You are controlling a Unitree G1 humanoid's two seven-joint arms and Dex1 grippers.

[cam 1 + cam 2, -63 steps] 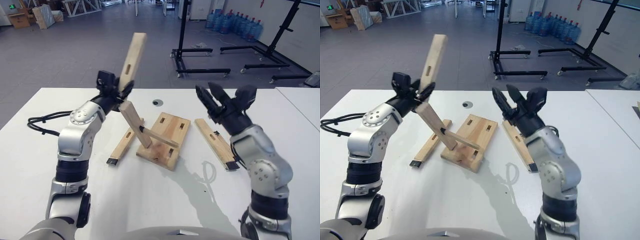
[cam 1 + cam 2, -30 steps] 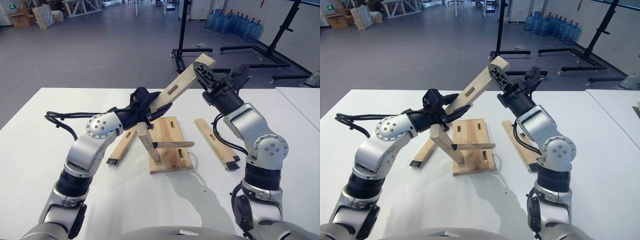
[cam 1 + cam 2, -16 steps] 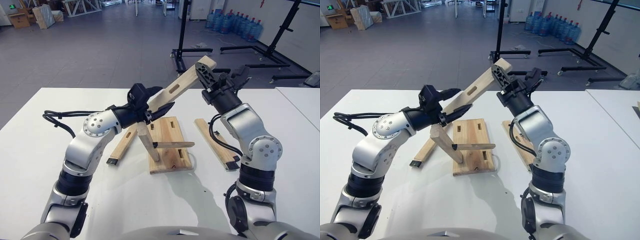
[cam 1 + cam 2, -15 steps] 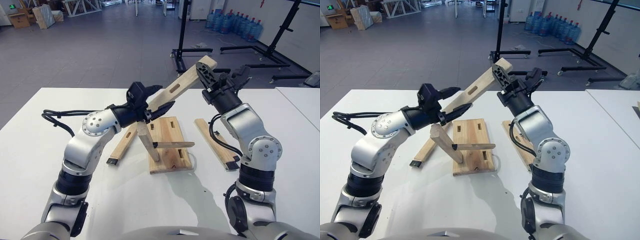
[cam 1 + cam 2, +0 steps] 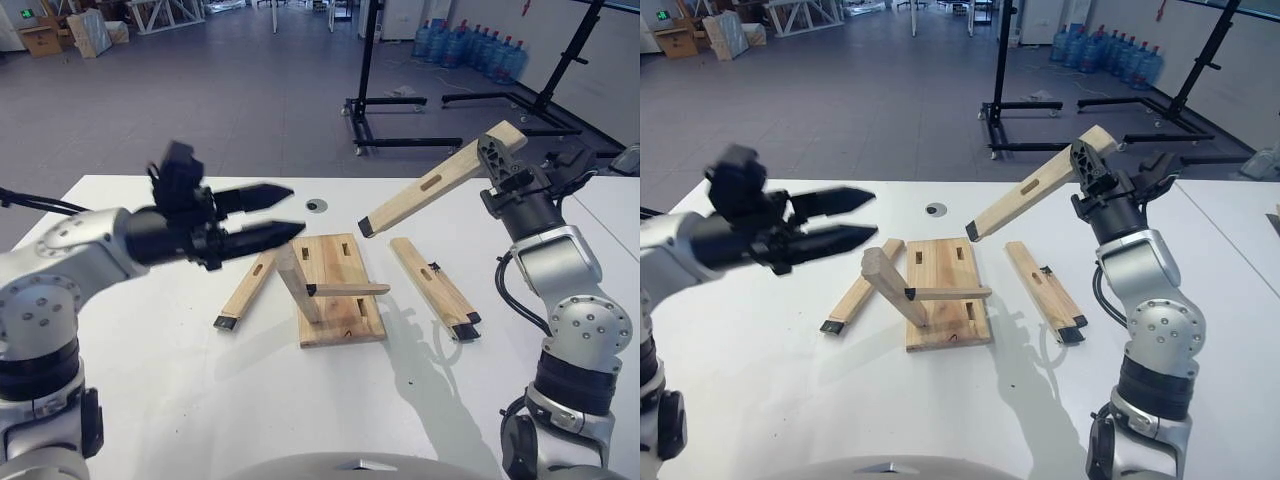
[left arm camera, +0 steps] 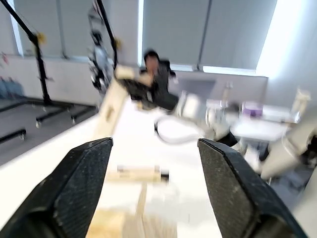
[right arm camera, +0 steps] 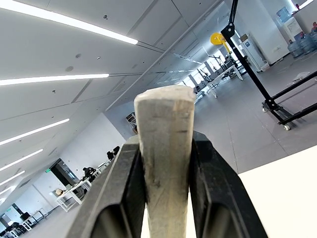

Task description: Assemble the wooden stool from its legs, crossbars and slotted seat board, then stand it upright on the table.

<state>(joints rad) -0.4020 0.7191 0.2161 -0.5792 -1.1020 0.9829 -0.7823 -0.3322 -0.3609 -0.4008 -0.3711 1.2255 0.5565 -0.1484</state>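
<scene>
My right gripper (image 5: 497, 160) is shut on the top end of a wooden leg (image 5: 435, 186) that slopes down through the air toward the table's middle; the right wrist view shows that leg's end (image 7: 166, 148) clamped between the black fingers. The slotted seat board (image 5: 345, 315) lies flat at the table's centre, with a leg (image 5: 296, 284) standing tilted in it and a crossbar (image 5: 350, 289) sticking out sideways. My left gripper (image 5: 278, 213) hovers open above the table, left of the board, holding nothing. Two more legs lie flat: one (image 5: 246, 289) left of the board, one (image 5: 434, 286) right of it.
A small round hole (image 5: 316, 205) marks the white table (image 5: 300, 400) behind the board. Black metal stands (image 5: 400, 100) and blue water bottles (image 5: 470, 45) are on the floor beyond the far edge. A second white table (image 5: 610, 205) adjoins on the right.
My left gripper has let go of the sloping leg and drawn back to the left, open. The right gripper, now holding that leg, has carried it to the right, away from the board.
</scene>
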